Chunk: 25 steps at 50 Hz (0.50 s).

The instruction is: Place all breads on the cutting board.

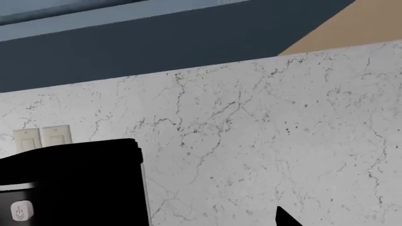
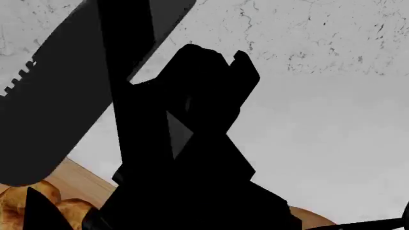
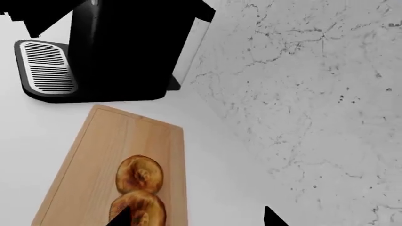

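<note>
Two golden-brown round rolls (image 3: 139,174) are seen on the pale wooden cutting board (image 3: 94,155), near the black machine (image 3: 119,47). Neither gripper's opening can be told. Any remaining roll should be set beside these, well inside the grooved border.

Two breads (image 3: 139,174) (image 3: 141,210) touching, both on the cutting board (image 3: 100,155). Coffee machine (image 3: 119,47) just beyond board's far end, against the marble wall (image 3: 301,94).

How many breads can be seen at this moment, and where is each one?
2. One bread lies on the cutting board; the second bread lies on the board touching it. The arms block much of the head view, so others may be hidden.
</note>
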{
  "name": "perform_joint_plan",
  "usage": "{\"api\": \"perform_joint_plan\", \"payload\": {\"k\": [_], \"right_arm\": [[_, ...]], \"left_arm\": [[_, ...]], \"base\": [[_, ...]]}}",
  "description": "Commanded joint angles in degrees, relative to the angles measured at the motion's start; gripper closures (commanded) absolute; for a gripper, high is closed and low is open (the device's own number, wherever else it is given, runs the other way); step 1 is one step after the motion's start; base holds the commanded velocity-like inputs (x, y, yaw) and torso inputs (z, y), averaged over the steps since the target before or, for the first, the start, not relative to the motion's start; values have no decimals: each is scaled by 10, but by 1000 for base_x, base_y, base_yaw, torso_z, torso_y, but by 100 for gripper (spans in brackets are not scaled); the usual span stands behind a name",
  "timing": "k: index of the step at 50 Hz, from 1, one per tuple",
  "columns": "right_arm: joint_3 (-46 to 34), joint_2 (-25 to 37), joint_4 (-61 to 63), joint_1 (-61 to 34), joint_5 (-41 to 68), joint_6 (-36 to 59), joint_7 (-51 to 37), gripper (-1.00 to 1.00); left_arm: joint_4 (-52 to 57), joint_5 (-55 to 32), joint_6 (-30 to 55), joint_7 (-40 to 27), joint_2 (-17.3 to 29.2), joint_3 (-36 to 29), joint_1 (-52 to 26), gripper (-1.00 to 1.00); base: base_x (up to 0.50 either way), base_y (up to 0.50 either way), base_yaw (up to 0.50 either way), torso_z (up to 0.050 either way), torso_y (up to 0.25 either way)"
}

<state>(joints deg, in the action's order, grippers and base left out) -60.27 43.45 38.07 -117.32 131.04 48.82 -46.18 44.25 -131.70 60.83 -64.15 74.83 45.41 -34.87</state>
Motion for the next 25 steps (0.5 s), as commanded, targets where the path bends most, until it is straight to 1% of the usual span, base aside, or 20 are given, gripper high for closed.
{"api": "perform_joint_plan", "payload": {"k": [1, 3, 5, 6, 10, 11, 12, 13, 14, 15, 17, 18, 19, 20, 21, 22, 23, 24, 25], "right_arm": [[35, 102, 127, -127, 145, -33, -177, -100], [56, 121, 139, -173, 169, -21, -239, -100], [102, 121, 146, -175, 202, -4, -302, -100], [113, 121, 148, -173, 211, -5, -317, -100], [243, 173, 143, -175, 342, 39, -428, -100], [255, 185, 145, -175, 350, 41, -436, -100], [261, 212, 160, -173, 343, 21, -435, -100], [275, 220, 169, -171, 340, 10, -431, -100], [294, 245, 189, -168, 343, -5, -428, -100], [313, 264, 207, -160, 345, -20, -419, -100], [332, 286, 218, -153, 352, -29, -419, -100], [360, 299, 219, -125, 338, -46, -416, -100], [391, 299, 219, -88, 332, -54, -420, -100], [477, 293, 219, -2, 323, -75, -436, -100], [554, 293, 219, 81, 315, -63, -437, -100], [630, 297, 219, 147, 319, -61, -438, -100], [698, 296, 219, 202, 326, -55, -438, -100], [710, 294, 219, 208, 311, -33, -438, -100], [716, 282, 219, 223, 299, -33, -438, -100]], "left_arm": [[6, -66, -2, -27, 17, 36, -2, -100], [12, -77, 0, -35, 14, 45, -2, -100], [26, -71, -5, -31, 14, 40, -4, -100], [31, -67, -8, -29, 14, 36, -4, -100], [70, -40, -55, -2, 25, -4, -13, -100], [76, -34, -63, 4, 29, -13, -15, -100], [90, -25, -77, 9, 28, -27, -13, -100], [99, -20, -86, 11, 28, -36, -14, -100], [115, -15, -105, 15, 27, -51, -14, -100], [132, -5, -125, 25, 35, -69, -18, -100], [151, 0, -155, 28, 52, -84, -27, -100], [156, -5, -162, 28, 54, -90, -35, -100], [157, -21, -144, 28, 40, -114, -80, -100], [157, -54, -111, 2, 5, -155, -150, -100], [157, -95, -84, -41, -33, -190, -218, -100], [157, -131, -71, -82, -64, -211, -258, -100], [157, -175, -58, -127, -89, -219, -296, -100], [157, -217, -47, -171, -111, -226, -330, -100], [157, -241, -43, -202, -132, -231, -349, -100]], "base": [[0, 0, 0, 0, 0], [0, 0, 0, 0, 0], [0, 0, 0, 0, 0], [0, 0, 0, 0, 0], [0, 0, 0, 0, 0], [0, 0, 0, 0, 0], [0, 0, 0, 0, 0], [0, 0, 0, 0, 0], [0, 0, 0, 0, 0], [0, 0, 0, 0, 0], [0, 0, 0, 0, 0], [0, 0, 0, 0, 0], [0, 0, 0, 0, 0], [0, 0, 0, 0, 0], [0, 0, 0, 0, 0], [0, 0, 0, 0, 0], [0, 0, 0, 0, 0], [0, 0, 0, 0, 0], [0, 0, 0, 0, 0]]}}
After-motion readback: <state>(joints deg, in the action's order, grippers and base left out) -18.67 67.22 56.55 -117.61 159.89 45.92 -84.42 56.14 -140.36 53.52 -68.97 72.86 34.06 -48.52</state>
